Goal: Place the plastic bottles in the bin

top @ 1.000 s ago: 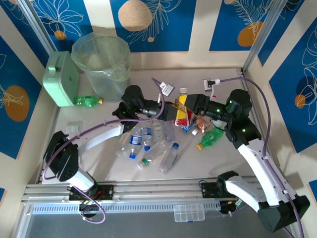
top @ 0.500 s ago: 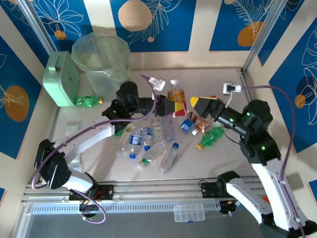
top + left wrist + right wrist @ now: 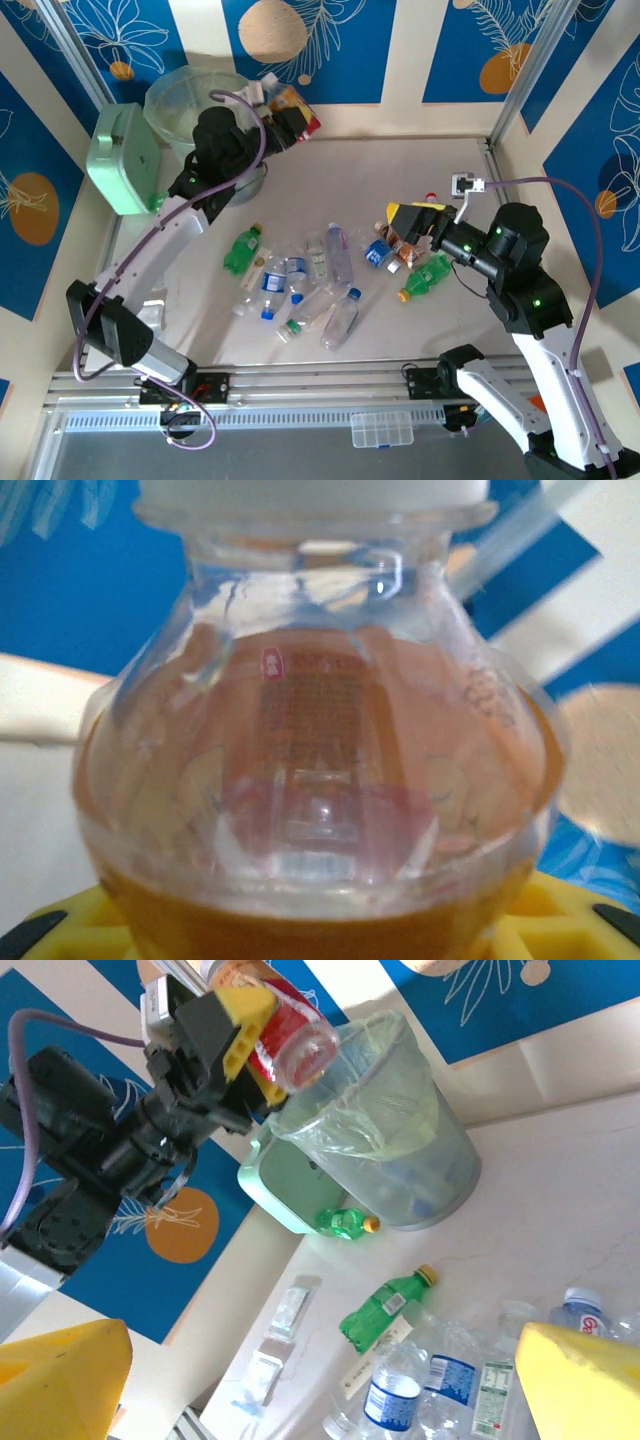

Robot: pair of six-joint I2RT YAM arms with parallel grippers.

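Item: brown-filled, red-labelled bottle (image 3: 292, 1032), pinched in your left gripper (image 3: 258, 1038), still to the right of the bin (image 3: 420, 1165) rim; drop step, next needing centring then release; remaining bottles (image 3: 300, 285) strewn on table (image 3: 400, 170), right gripper (image 3: 408, 218) gaping empty beside them.

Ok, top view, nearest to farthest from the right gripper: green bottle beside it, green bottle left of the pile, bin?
1. Right green bottle, beside the right gripper.
2. Left green bottle, across the pile.
3. Bin, far-left corner.
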